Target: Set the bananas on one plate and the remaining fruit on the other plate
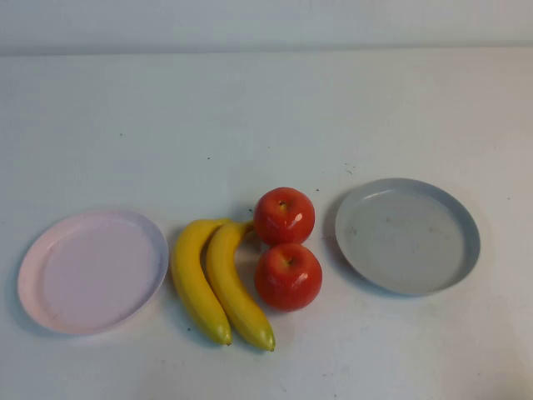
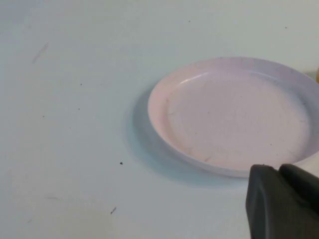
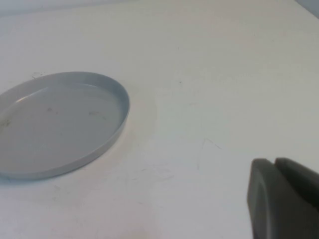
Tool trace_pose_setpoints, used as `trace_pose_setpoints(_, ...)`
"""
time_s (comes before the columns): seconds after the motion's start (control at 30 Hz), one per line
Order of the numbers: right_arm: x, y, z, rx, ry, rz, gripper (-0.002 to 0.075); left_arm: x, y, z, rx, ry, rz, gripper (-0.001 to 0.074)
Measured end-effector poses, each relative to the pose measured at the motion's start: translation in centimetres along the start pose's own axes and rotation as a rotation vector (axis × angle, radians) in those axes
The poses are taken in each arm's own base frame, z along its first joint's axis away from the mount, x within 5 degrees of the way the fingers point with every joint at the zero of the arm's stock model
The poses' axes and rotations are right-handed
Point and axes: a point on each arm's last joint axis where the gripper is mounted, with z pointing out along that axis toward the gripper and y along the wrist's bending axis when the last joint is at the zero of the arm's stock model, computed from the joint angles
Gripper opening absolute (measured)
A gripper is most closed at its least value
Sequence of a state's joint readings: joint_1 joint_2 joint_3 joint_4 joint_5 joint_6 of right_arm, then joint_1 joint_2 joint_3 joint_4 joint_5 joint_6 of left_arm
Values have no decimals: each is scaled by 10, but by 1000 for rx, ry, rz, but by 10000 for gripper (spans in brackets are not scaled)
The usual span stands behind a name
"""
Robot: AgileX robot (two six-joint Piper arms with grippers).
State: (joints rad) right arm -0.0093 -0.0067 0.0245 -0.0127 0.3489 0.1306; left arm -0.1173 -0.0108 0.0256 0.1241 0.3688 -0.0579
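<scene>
Two yellow bananas [image 1: 218,282] lie side by side on the table between the plates. Beside them, two red apples [image 1: 286,246] sit one behind the other, touching. The pale pink plate [image 1: 50,246] is at the left and holds nothing; the grey-blue plate [image 1: 462,250] at the right is bare too. Neither arm shows in the high view. My left gripper [image 2: 279,172] hangs shut over the table just short of the pink plate's [image 2: 164,144] rim. My right gripper [image 3: 274,163] is shut over bare table, well apart from the grey-blue plate [image 3: 117,127].
The white table [image 1: 266,117] stretches back to a pale wall edge behind the fruit.
</scene>
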Motion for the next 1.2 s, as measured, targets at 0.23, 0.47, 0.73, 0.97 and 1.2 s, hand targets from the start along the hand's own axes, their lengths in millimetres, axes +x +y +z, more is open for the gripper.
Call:
trace_pose_setpoints(0.23,0,0,0,0,0,0,-17,0,0,0,0,0,0,4)
trace_pose_setpoints(0.47,0,0,0,0,0,0,-17,0,0,0,0,0,0,4)
trace_pose_setpoints(0.73,0,0,0,0,0,0,-17,0,0,0,0,-1,0,4)
trace_pose_setpoints(0.97,0,0,0,0,0,0,-17,0,0,0,0,-1,-4,4)
trace_pose_setpoints(1.2,0,0,0,0,0,0,-17,-5,-2,0,29,-49,-94,4)
